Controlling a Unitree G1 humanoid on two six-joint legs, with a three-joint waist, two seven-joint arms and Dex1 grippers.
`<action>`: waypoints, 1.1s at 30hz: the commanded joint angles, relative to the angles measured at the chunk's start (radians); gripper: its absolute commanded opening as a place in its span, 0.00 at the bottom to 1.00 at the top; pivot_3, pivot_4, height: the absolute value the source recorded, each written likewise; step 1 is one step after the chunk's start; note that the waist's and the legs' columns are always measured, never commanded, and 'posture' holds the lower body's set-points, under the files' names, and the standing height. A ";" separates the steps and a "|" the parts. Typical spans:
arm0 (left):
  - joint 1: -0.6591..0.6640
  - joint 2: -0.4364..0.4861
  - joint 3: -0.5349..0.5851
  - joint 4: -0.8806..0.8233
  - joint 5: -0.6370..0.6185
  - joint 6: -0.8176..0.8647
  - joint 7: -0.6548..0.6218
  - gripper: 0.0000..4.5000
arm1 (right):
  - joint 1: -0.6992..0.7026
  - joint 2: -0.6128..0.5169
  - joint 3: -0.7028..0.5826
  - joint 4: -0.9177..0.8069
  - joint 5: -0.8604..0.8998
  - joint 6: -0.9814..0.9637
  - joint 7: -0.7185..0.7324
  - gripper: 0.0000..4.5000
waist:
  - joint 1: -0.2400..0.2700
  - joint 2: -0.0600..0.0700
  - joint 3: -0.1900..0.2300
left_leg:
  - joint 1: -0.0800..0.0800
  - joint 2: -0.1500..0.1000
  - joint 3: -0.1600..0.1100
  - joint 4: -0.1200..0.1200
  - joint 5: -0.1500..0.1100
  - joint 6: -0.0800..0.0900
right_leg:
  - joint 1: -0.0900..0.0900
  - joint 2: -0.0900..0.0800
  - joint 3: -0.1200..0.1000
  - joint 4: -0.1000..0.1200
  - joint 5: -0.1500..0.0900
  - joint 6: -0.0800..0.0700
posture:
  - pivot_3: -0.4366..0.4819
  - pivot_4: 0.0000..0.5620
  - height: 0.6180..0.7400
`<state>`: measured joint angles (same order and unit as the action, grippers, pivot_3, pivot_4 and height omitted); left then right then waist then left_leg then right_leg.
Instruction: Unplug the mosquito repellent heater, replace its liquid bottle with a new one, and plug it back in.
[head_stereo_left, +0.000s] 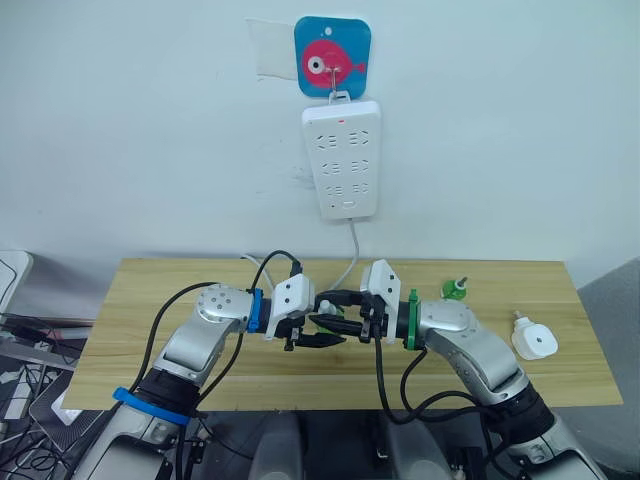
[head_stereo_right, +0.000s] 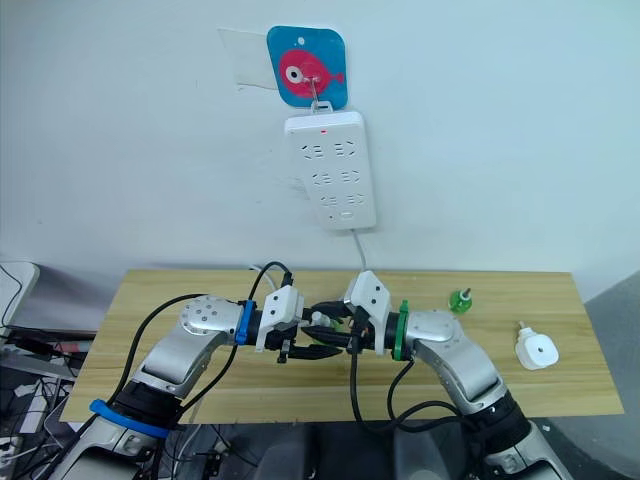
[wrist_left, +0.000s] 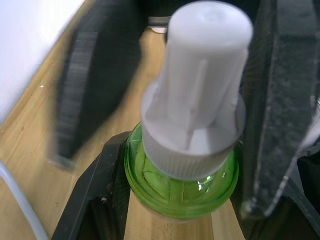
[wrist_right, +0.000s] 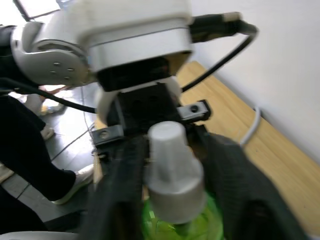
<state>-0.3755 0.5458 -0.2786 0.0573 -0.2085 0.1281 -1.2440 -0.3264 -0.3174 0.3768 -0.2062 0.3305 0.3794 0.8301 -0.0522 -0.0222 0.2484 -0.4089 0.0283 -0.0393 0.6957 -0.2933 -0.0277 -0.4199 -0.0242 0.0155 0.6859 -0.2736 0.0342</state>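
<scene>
Even, diffuse lighting; the white wall (head_stereo_left: 500, 130) shows no glare and only a faint shadow beside the power strip (head_stereo_left: 342, 160) at 9 o'clock. Head views are sharp throughout. The right wrist view is soft: motion blur smears the black fingers (wrist_left: 90, 85), and the white cap (wrist_right: 170, 165) is out of focus.

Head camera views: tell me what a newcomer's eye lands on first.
The two end effectors meet over the middle of the wooden table, left end effector and right end effector both around the white-capped green bottle. On the wall above hangs a white power strip under a blue hook plate with a pink fish. At the table's right lie the white heater and a capless green bottle, apart.
</scene>
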 joint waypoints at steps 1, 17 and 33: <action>0.008 0.004 -0.001 -0.047 -0.009 -0.008 -0.005 0.50 | 0.013 -0.003 -0.023 -0.017 -0.002 -0.025 0.003 0.24 | 0.000 0.000 0.000 | 0.000 0.000 0.000 0.000 0.000 0.000 | 0.000 0.000 0.000 0.000 0.000 0.000 | 0.40 0.40 1.00; 0.023 0.022 -0.011 -0.029 -0.003 -0.015 -0.017 0.50 | -0.042 -0.039 -0.147 -0.187 0.162 0.159 0.002 0.24 | 0.000 0.000 0.000 | 0.000 0.000 0.000 0.000 0.000 0.000 | 0.000 0.000 0.000 0.000 0.000 0.000 | 0.38 0.40 1.00; 0.009 0.020 -0.010 -0.016 0.000 -0.021 -0.018 0.50 | -0.021 -0.033 -0.091 -0.185 0.101 0.120 -0.031 0.69 | -0.002 0.000 0.000 | 0.000 0.000 0.000 0.000 0.000 0.000 | 0.000 0.000 0.000 0.000 0.000 0.000 | 0.39 0.40 1.00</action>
<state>-0.3659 0.5626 -0.2888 0.0694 -0.2070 0.1190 -1.2563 -0.3467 -0.3513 0.2944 -0.3499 0.4274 0.5221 0.7998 -0.0545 -0.0221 0.2484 -0.4089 0.0284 -0.0398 0.6956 -0.2933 -0.0277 -0.4200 -0.0241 0.0152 0.6858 -0.2736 0.0342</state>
